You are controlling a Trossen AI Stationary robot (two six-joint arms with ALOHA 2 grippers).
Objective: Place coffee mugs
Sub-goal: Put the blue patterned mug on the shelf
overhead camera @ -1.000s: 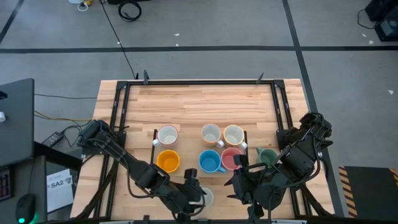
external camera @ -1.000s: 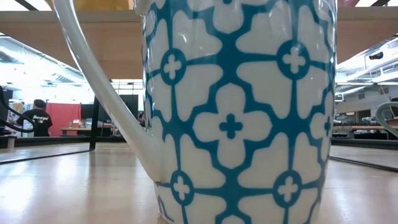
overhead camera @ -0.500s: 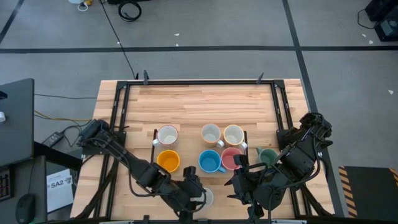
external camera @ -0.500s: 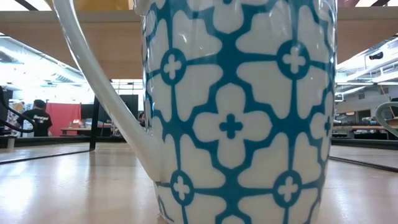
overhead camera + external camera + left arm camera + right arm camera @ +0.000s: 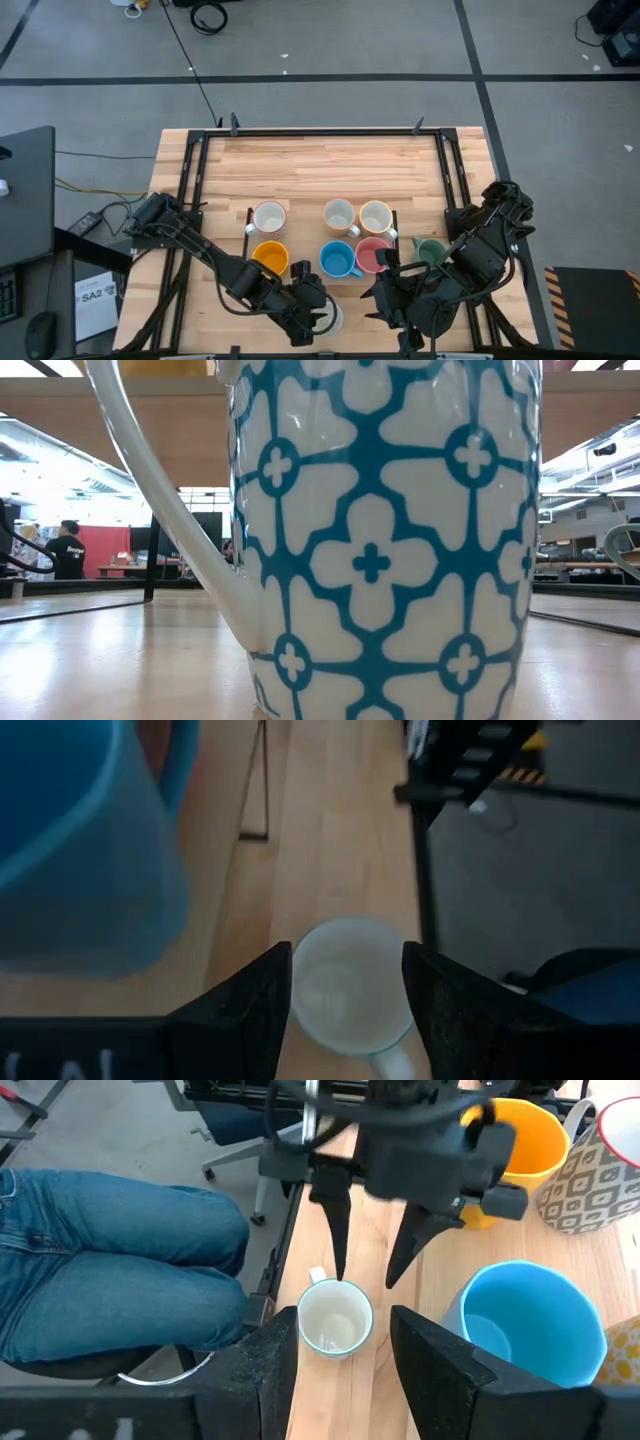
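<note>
Left gripper (image 5: 345,1005): spread wide and hanging over the white mug (image 5: 350,985) at the table's near edge, one finger on either side of the rim. The rim looks clear of both fingers, so nothing is pinched.
Just changed: over the last second the left arm has crept toward that mug. From above, its gripper now covers only part of the mug, which shows at least as fully as a moment ago. Nothing else has moved.
Meaning: I judge this the approach for a pick. The jaws are lined up but not yet lowered or closed, and the mug has not been lifted.
Right gripper (image 5: 384,292): spread, empty, waiting near the front edge just right of the left one and facing it.
Other mugs: a back row of white (image 5: 269,216), white (image 5: 340,215) and cream (image 5: 375,216); a front row of orange (image 5: 270,259), blue (image 5: 337,259) and pink (image 5: 373,254), with green (image 5: 430,250) off to the right. All are upright.
Low view: one blue-and-white patterned mug (image 5: 380,540) fills it. Which table mug this is I can't tell.
Room: a seated person's jeans (image 5: 110,1250) show by the table's near edge.
Progress: seven mugs are grouped, and the near-edge one looks like the straggler.
</note>
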